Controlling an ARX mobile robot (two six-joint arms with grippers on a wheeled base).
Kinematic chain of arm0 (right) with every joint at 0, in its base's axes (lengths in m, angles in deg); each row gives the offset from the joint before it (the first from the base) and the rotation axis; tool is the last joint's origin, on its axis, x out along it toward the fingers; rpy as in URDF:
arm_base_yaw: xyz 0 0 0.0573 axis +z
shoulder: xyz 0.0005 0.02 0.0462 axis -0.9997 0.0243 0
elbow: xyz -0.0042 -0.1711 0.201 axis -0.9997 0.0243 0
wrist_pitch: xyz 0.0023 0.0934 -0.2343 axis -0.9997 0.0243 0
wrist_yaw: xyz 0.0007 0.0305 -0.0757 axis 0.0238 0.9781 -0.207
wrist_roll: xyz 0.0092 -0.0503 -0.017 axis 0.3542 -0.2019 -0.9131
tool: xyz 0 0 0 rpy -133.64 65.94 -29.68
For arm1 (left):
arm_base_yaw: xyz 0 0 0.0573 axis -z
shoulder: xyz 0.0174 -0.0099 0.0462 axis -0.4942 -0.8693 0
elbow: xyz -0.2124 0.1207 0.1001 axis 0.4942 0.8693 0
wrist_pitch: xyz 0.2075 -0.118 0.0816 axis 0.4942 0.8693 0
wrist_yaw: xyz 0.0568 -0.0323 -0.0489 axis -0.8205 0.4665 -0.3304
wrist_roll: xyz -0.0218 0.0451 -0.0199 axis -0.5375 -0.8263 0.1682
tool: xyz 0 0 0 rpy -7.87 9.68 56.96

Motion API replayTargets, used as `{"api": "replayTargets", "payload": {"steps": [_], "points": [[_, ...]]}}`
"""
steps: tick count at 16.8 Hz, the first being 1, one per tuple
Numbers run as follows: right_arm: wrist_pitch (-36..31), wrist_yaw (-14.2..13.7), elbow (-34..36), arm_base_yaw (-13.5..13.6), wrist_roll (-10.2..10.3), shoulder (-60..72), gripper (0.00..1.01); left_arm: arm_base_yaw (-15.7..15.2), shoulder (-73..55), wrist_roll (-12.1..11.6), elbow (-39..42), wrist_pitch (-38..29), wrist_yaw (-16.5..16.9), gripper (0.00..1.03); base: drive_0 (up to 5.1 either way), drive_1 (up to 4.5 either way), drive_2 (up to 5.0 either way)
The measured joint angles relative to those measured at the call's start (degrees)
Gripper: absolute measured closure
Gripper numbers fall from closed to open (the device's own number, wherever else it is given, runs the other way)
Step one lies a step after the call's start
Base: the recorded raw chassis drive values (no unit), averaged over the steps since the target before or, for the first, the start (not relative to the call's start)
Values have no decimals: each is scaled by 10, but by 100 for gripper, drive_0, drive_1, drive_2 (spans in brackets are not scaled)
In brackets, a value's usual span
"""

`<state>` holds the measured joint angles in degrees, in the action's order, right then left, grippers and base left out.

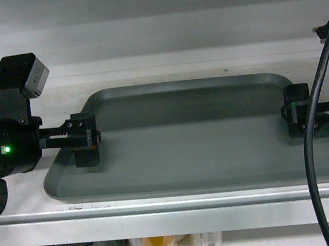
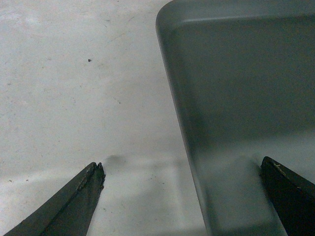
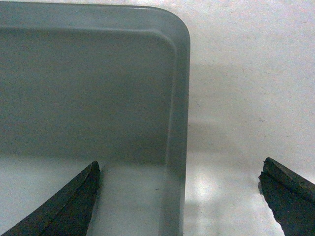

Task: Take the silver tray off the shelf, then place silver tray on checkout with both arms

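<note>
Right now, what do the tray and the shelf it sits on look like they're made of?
The silver tray looks like dull moulded plastic: grey, smooth, with a rounded rim and a soft sheen. The shelf seems to be white painted metal, judging by its folded front edge and small scuffs, though the coating hides the base.
</note>
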<state>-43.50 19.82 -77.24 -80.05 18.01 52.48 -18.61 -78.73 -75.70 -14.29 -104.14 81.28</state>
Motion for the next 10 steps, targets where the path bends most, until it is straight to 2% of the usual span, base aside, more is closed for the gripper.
{"api": "replayTargets", "payload": {"steps": [3,9,10], "points": [[12,-5,-5,2,0,0,3,0,-4,-1,0,-4,0,6,0,0,0],[15,-35,-7,20,7,0,3,-1,-7,0,0,-12,9,70,0,0,0],[14,-33,-7,21,9,0,16,-1,-7,-1,0,-12,9,84,0,0,0]]}}
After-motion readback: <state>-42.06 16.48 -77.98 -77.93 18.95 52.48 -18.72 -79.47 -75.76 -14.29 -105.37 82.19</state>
